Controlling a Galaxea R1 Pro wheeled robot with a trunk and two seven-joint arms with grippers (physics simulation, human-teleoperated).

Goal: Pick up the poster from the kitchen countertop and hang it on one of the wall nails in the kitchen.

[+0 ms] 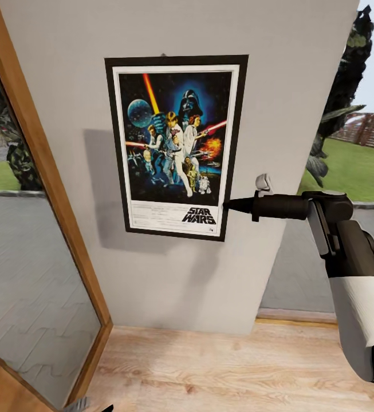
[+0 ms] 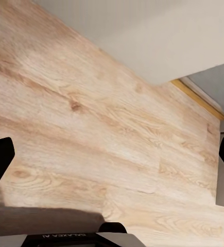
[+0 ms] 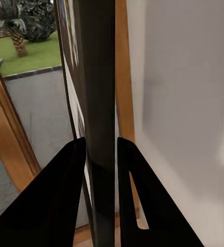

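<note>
Grey wall (image 1: 301, 86) between two windows stood behind the poster (image 1: 176, 146), held upright clear of it, long axis vertical.
From the side, the right gripper (image 1: 228, 204) pinched the frame's lower right edge, fingers (image 3: 65, 206) closed on either face; the left gripper (image 2: 112, 159) hung spread above the wood floor (image 2: 91, 118), well away.
</note>
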